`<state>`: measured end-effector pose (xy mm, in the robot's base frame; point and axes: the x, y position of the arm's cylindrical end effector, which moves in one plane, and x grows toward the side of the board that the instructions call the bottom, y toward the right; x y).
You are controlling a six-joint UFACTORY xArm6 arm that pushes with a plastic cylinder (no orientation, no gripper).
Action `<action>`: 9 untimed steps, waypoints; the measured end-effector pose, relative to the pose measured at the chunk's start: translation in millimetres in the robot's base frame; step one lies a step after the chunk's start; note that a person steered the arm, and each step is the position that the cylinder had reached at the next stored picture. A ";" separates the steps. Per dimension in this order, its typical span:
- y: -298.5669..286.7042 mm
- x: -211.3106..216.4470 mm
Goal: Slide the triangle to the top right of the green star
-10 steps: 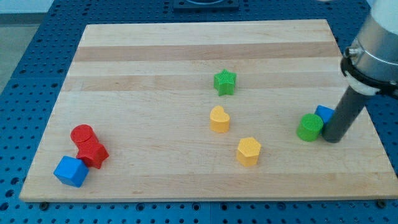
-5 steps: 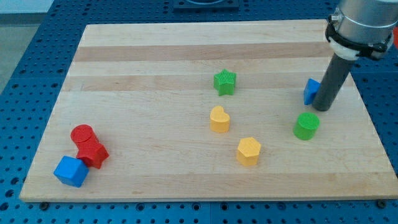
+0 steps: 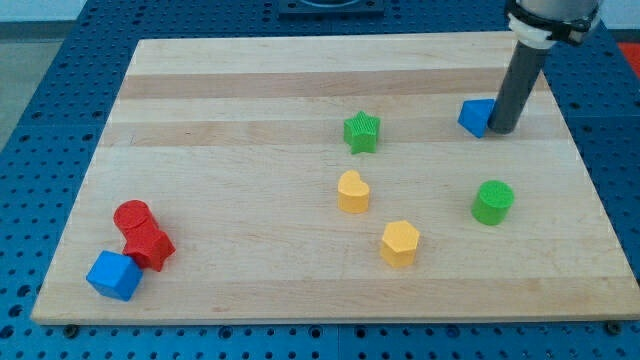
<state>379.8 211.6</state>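
Observation:
The blue triangle (image 3: 475, 117) lies on the wooden board (image 3: 250, 90) to the right of the green star (image 3: 362, 132) and a little higher. My tip (image 3: 502, 130) touches the triangle's right side. The dark rod rises from there to the view's top right.
A green cylinder (image 3: 493, 202) stands below the triangle. A yellow heart (image 3: 352, 192) and a yellow hexagon (image 3: 399, 243) lie below the star. At the bottom left sit a red cylinder (image 3: 132, 215), a red block (image 3: 151, 246) and a blue cube (image 3: 113, 275).
My tip has moved up and to the left, pushing the blue triangle away from the green cylinder toward the star's upper right. The cylinder has shifted slightly to the left; the other blocks have not moved.

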 end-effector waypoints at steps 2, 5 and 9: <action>-14.8 -7.8; -71.5 -7.2; -116.6 -22.2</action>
<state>357.6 95.1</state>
